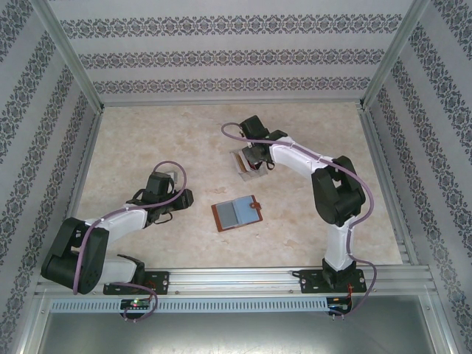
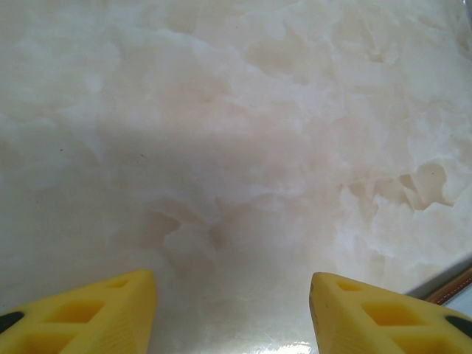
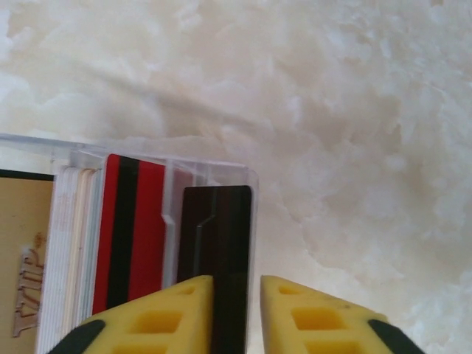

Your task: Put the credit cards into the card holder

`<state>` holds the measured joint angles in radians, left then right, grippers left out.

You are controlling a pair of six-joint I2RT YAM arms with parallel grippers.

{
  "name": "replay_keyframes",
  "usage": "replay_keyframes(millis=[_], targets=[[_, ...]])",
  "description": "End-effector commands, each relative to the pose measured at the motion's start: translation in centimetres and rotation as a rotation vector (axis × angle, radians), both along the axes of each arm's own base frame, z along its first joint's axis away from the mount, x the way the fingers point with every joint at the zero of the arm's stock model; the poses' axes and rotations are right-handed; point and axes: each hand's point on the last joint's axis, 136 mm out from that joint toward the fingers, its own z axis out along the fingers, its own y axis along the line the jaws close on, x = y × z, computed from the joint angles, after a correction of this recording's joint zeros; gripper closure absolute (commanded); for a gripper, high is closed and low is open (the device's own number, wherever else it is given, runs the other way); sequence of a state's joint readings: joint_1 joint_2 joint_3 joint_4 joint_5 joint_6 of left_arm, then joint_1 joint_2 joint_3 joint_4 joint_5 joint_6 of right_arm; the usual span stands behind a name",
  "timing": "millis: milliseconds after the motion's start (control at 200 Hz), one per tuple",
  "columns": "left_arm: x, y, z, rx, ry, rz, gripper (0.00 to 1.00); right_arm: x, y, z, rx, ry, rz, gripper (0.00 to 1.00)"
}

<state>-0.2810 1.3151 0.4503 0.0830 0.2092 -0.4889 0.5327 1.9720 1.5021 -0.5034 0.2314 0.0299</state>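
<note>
The orange-brown card holder [image 1: 237,213] lies open and flat mid-table, its grey inside up; one corner [image 2: 456,283] peeks into the left wrist view. The credit cards stand in a clear plastic tray [image 1: 240,164]: a tan card [image 3: 26,251], white ones [image 3: 70,243], a red card with a black stripe [image 3: 133,228] and a dark card [image 3: 221,236]. My right gripper [image 3: 236,313] hangs over the tray's end, its jaws a narrow gap apart. The dark card and the tray's end wall [image 3: 255,221] lie in that gap, unclamped. My left gripper [image 2: 232,313] is part open over bare table, left of the holder.
The marble-look table [image 1: 169,140] is fenced by aluminium rails and patterned walls. Both arm bases sit on the near rail [image 1: 236,279]. Bare table lies between the tray and the card holder.
</note>
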Motion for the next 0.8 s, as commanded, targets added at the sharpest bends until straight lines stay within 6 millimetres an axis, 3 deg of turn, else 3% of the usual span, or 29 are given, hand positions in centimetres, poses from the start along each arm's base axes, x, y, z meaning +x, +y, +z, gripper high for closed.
replay_keyframes(millis=[0, 200, 445, 635, 794], targets=[[0.7, -0.3, 0.8, -0.001, -0.024, -0.021, 0.42, -0.6, 0.6, 0.4, 0.048, 0.013, 0.018, 0.85], [0.7, -0.5, 0.6, -0.008, -0.017, -0.026, 0.42, -1.6, 2.2, 2.5, 0.177, 0.027, 0.029, 0.98], [0.7, -0.9, 0.8, -0.023, -0.024, -0.049, 0.42, -4.9, 2.5, 6.0, 0.338, 0.028, 0.053, 0.99], [0.4, -2.9, 2.2, -0.106, -0.083, -0.150, 0.41, -10.5, 2.9, 5.6, 0.493, 0.143, 0.128, 1.00], [-0.4, -5.5, 3.7, -0.172, -0.120, -0.275, 0.41, -16.2, 4.7, 4.4, 0.726, 0.320, 0.198, 1.00]])
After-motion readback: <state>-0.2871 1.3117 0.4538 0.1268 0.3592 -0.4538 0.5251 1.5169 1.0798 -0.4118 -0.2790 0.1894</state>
